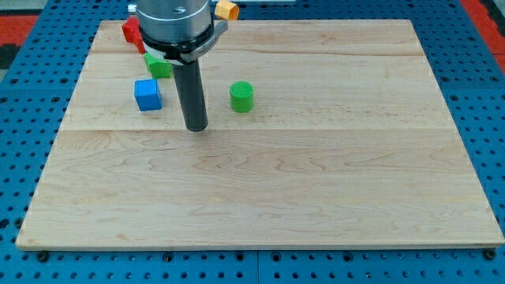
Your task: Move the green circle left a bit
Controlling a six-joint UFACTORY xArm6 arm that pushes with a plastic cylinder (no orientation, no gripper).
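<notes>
The green circle (pixel 242 96), a short green cylinder, stands on the wooden board (pixel 316 181) a little above the middle, left of centre. My tip (pixel 196 127) rests on the board to the left of the green circle and slightly lower, a small gap apart. A blue cube (pixel 147 94) sits further left of my tip.
A second green block (pixel 158 66) and a red block (pixel 130 32) sit near the top left, partly hidden by the arm's body. An orange block (pixel 227 10) lies just off the board's top edge. The board's edges border a blue pegboard (pixel 481 95).
</notes>
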